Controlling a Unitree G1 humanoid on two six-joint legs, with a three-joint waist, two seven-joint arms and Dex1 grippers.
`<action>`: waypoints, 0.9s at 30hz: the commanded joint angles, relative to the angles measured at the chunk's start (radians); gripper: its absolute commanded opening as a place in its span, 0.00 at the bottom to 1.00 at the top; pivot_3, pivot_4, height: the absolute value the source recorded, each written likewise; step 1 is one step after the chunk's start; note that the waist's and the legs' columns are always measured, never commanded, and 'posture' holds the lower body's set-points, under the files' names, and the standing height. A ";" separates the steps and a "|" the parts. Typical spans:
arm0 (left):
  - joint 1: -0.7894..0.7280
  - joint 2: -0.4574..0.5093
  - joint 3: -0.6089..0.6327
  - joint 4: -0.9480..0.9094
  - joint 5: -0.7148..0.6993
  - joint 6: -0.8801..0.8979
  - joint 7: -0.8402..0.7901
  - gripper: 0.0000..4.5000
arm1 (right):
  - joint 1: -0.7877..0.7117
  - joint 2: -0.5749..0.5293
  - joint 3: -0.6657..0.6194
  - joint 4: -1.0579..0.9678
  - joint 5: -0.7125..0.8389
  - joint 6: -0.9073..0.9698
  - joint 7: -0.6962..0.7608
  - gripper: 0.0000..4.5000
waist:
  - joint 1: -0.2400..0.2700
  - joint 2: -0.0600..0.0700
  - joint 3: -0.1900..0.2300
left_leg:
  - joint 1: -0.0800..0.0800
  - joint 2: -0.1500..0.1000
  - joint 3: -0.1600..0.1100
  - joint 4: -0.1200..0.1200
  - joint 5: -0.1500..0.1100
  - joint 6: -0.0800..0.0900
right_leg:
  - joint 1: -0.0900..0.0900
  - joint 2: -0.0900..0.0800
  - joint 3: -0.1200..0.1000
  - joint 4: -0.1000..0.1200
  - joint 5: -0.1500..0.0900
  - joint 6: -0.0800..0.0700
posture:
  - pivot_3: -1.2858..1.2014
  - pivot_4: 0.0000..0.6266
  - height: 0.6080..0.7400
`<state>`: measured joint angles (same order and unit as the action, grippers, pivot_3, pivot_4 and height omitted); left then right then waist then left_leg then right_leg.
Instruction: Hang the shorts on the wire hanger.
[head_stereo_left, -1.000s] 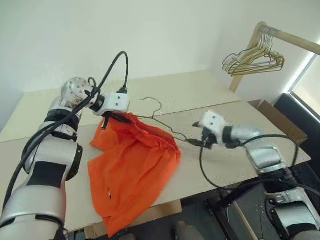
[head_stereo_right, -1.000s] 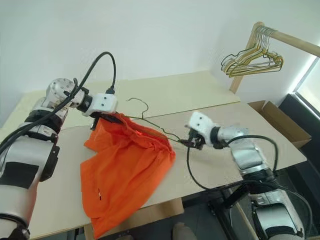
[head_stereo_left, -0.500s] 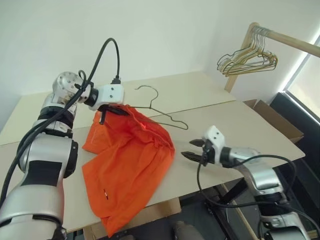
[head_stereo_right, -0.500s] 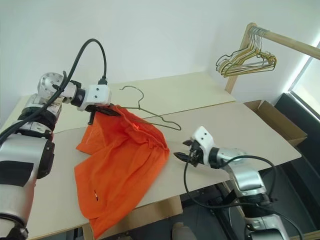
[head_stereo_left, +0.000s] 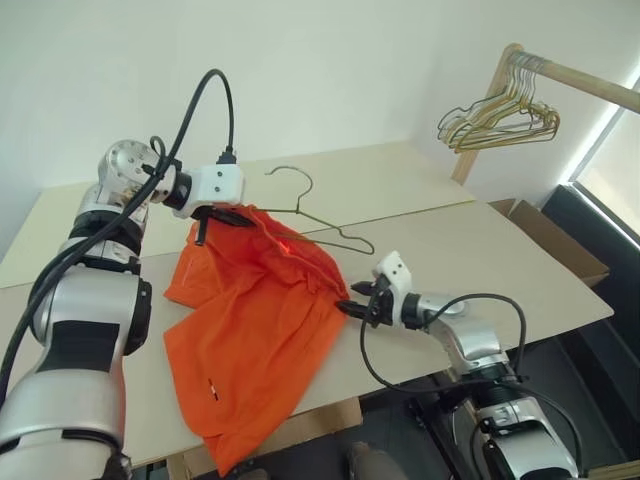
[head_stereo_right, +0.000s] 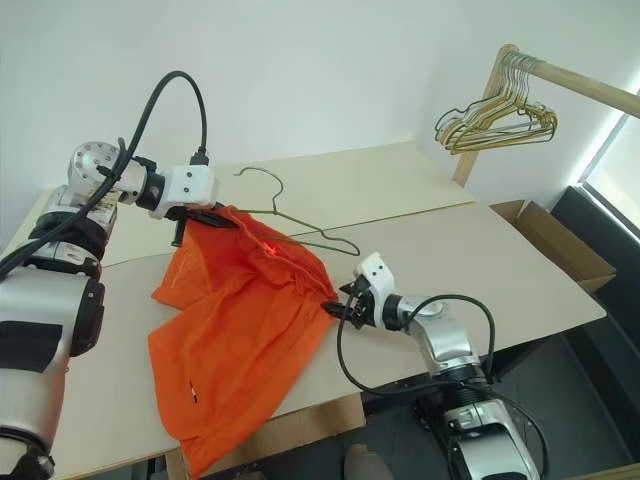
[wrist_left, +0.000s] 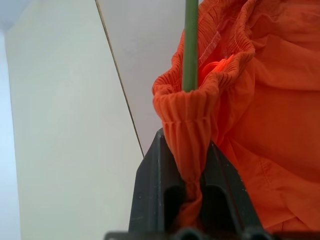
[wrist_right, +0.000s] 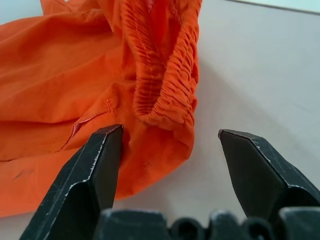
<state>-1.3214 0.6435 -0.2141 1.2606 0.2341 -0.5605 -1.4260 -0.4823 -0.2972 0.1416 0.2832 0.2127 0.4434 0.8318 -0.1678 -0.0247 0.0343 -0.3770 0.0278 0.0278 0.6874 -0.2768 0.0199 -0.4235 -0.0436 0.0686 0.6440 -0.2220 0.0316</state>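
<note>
The orange shorts (head_stereo_left: 262, 320) lie spread on the table (head_stereo_left: 480, 250), with one waistband corner lifted. My left gripper (head_stereo_left: 222, 214) is shut on that raised corner, and the gathered elastic sits pinched between its fingers (wrist_left: 186, 142). The wire hanger (head_stereo_left: 300, 208), thin and olive-green, runs into the waistband opening (wrist_left: 190, 45); its hook points toward the wall and its far shoulder pokes out over the table. My right gripper (head_stereo_left: 350, 306) hovers low at the waistband's other end, open, with the fabric fold (wrist_right: 165, 107) just ahead of its fingers (wrist_right: 102, 155).
A wooden rail (head_stereo_left: 570, 72) at the back right carries a bunch of gold and dark wire hangers (head_stereo_left: 500, 115). A cardboard box (head_stereo_left: 545, 232) stands beyond the table's right edge. A seam crosses the tabletop behind the shorts.
My right gripper has dropped from beside the hanger's far end and moved left to the waistband's free corner, rolling its wrist. The left gripper keeps its hold, having risen a little.
</note>
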 joint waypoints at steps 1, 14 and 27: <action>-0.036 0.013 0.023 -0.010 -0.014 -0.003 0.015 0.00 | -0.043 0.026 -0.042 0.029 0.050 -0.015 0.018 0.80 | -0.001 0.000 0.000 | 0.000 0.000 0.000 0.000 0.000 0.000 | 0.000 0.000 0.000 0.000 0.000 0.000 | 0.48 0.00 1.00; -0.033 0.016 0.025 -0.008 -0.012 0.000 0.034 0.00 | -0.100 0.061 -0.105 0.167 0.115 0.066 0.041 0.28 | -0.002 0.000 0.000 | 0.000 0.000 -0.001 0.000 0.000 0.000 | 0.000 0.000 0.000 0.003 0.000 0.000 | 0.49 0.00 1.00; -0.014 0.024 0.023 -0.006 -0.012 -0.004 0.037 0.00 | -0.098 0.064 -0.126 0.147 0.108 0.036 0.017 0.01 | -0.002 0.000 0.000 | 0.000 0.000 -0.001 0.000 0.000 0.000 | 0.000 0.000 0.000 0.003 0.000 0.000 | 0.48 0.00 1.00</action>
<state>-1.3210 0.6442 -0.2124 1.2611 0.2341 -0.5600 -1.3977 -0.5505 -0.2218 0.0343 0.4695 0.3008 0.4885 0.8433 -0.1695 -0.0247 0.0342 -0.3768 0.0279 0.0267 0.6878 -0.2767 0.0198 -0.4238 -0.0438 0.0683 0.6470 -0.2219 0.0315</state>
